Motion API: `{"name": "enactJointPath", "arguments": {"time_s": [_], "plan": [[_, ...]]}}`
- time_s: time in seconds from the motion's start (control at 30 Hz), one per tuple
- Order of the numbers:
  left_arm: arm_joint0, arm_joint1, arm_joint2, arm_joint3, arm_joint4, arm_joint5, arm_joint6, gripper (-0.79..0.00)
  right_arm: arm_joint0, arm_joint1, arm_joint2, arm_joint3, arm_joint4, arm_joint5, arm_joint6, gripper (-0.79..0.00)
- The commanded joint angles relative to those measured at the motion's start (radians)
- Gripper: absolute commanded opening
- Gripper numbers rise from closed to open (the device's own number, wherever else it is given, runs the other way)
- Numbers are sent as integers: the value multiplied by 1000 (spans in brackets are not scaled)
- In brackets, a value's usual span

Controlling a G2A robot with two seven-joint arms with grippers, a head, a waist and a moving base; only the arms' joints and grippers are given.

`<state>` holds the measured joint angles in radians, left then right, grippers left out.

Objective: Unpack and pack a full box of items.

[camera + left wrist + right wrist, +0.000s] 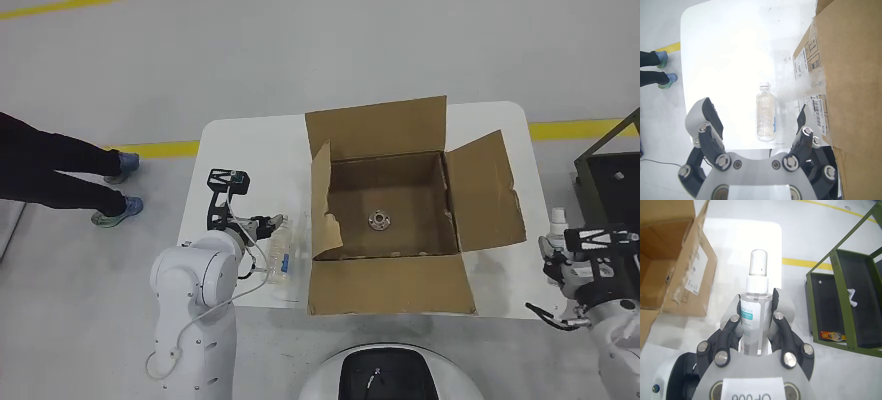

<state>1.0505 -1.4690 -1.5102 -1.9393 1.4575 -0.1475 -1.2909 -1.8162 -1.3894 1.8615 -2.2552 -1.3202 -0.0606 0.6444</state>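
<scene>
One water bottle (765, 113) is framed by the released left claw (755, 109); a centred grasp is advised. A spray bottle (751, 313) is clenched in the right claw (756, 298).

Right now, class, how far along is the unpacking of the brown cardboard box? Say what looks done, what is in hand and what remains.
Done: the brown cardboard box looks almost emptied; a clear white-capped plastic bottle lies on the white table below the open left gripper. In hand: the right gripper grips a clear spray bottle. Left: a small round metal part on the box floor, then likely repacking.
</scene>
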Motion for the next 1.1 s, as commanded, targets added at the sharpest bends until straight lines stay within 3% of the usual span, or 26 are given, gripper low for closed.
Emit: {"name": "enactJointPath", "arguments": {"time_s": [0.0, 0.27, 0.7, 0.9, 0.97, 1.07], "plan": [[0, 0, 0, 0, 0, 0, 0, 0, 12, 3, -2, 33, -1, -10, 37, -785], [0, 0, 0, 0, 0, 0, 0, 0, 70, 13, -62, 153, -88, -62, 109, -785], [0, 0, 0, 0, 0, 0, 0, 0, 148, 19, -156, 263, -191, -36, 133, -785], [0, 0, 0, 0, 0, 0, 0, 0, 169, 21, -173, 292, -204, -29, 141, -683], [0, 0, 0, 0, 0, 0, 0, 0, 176, 22, -180, 303, -210, -24, 145, -539], [0, 0, 0, 0, 0, 0, 0, 0, 185, 23, -188, 313, -215, -20, 151, -523]]}}
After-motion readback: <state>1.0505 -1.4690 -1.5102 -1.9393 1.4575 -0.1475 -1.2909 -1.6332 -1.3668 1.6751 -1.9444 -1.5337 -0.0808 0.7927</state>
